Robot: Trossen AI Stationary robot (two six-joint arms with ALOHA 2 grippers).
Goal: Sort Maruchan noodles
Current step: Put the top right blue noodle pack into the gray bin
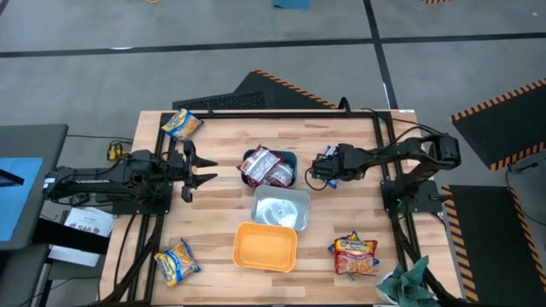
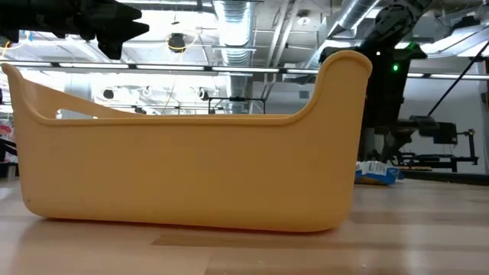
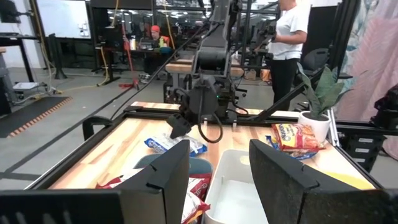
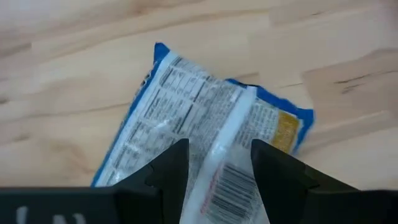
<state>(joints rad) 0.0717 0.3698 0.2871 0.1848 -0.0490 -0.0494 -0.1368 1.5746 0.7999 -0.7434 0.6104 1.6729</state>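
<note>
Under the right gripper [image 4: 214, 165], on bare wood just right of the teal tub [image 1: 290, 162]: one blue-white packet [image 4: 205, 118], back face up with print and barcode showing. Its long axis runs slantwise across the board grain; the seam down its back runs in between the jaws. The jaws stand apart astride the packet, low over it; whether they touch it cannot be told, and nothing is lifted.

Teal tub, centre of the surface [image 1: 213, 222]: red-silver packets [image 1: 266, 167], at least two, lying overlapped and tilted.

Pale-blue tub [image 1: 281, 209], just in front of the teal one: contents cannot be made out.

Orange tub [image 1: 265, 246], next in the row, nearest the front edge.

Far left corner: one yellow-orange packet [image 1: 182, 124], long axis diagonal to the surface edge.

Near left corner: a second yellow-orange packet [image 1: 178, 261], also lying diagonally.

Near right: red-orange packets [image 1: 355, 254], stacked, roughly square to the edge.

Near right corner: green-leaved plant in a white pot.

Left side: left gripper [image 1: 201, 168], held over the surface, pointing toward the tubs, jaws parted and holding nothing.
</note>
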